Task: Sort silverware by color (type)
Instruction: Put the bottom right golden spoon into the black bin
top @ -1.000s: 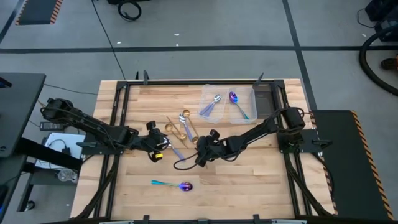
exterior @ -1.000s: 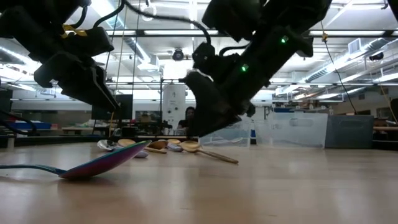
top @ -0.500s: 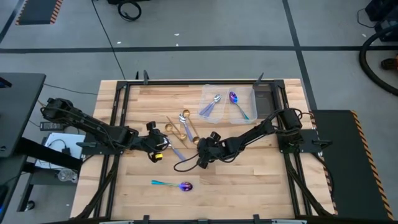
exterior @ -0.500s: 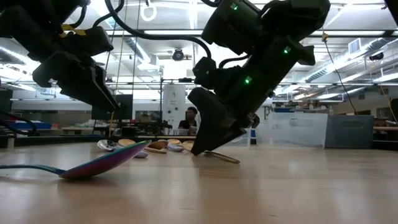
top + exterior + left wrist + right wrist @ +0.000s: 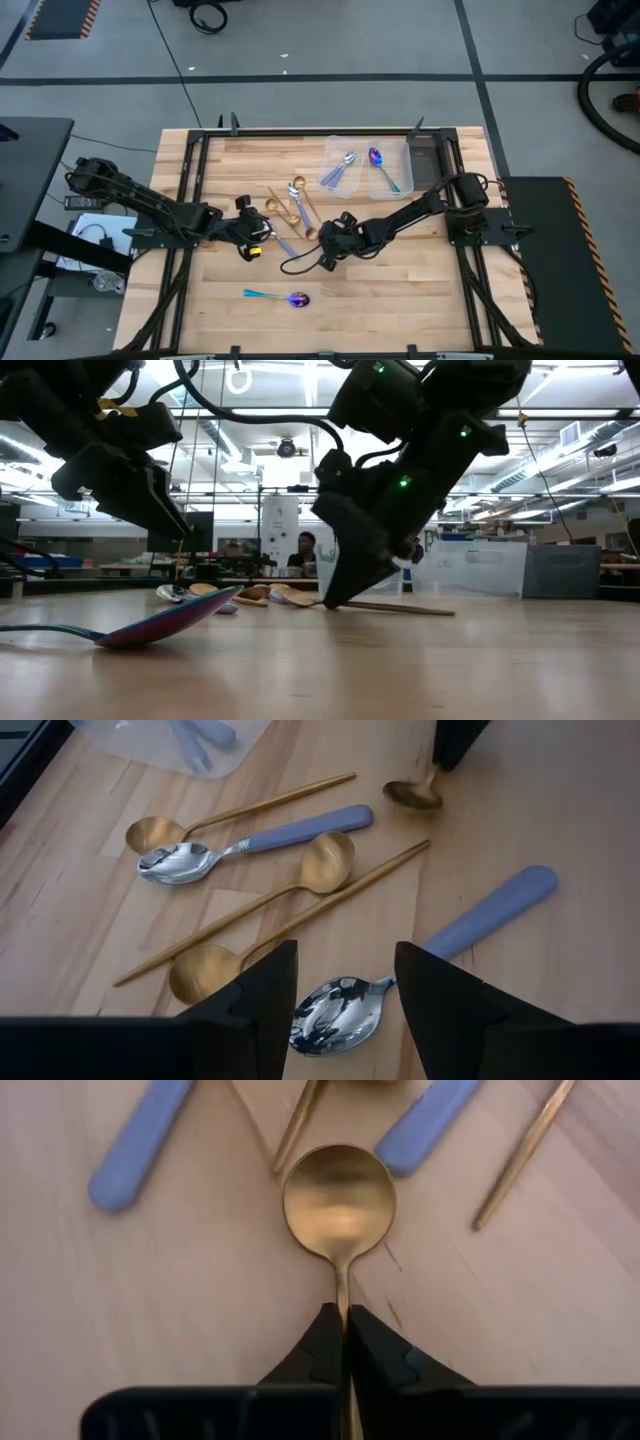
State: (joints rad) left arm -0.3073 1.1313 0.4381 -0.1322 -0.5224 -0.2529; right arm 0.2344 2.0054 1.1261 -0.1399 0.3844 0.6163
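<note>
A gold spoon point(image 5: 340, 1200) lies on the wooden table at the near edge of a loose pile of gold and lilac-handled silver silverware point(image 5: 290, 205). My right gripper point(image 5: 322, 242) is shut on that spoon. My left gripper point(image 5: 260, 240) hangs open to the left of the pile, over a silver spoon with a lilac handle point(image 5: 335, 1015), touching nothing. An iridescent purple-blue spoon point(image 5: 288, 298) lies alone nearer the front edge. Lilac-handled silverware and another iridescent spoon lie in the clear tray point(image 5: 365, 141) at the back. My right gripper pinches the gold spoon's thin handle point(image 5: 341, 1285) between its two fingers point(image 5: 320, 1342), just behind the bowl. The fingers slant down from the table's right side and lie along the handle. The spoon sits low at the table, its handle point(image 5: 410, 608) trailing out behind the fingertips.
A dark box point(image 5: 423, 162) stands beside the tray at the back right. A black cable point(image 5: 295, 262) loops through the air from the right arm. Bare wood lies along the front right. A person point(image 5: 303, 550) sits in the room far behind the table.
My right gripper has tipped further downward, brought its tips down to the table at the gold spoon and shut on its handle. The spoon has turned on the table, so its handle now points more toward the table's right.
</note>
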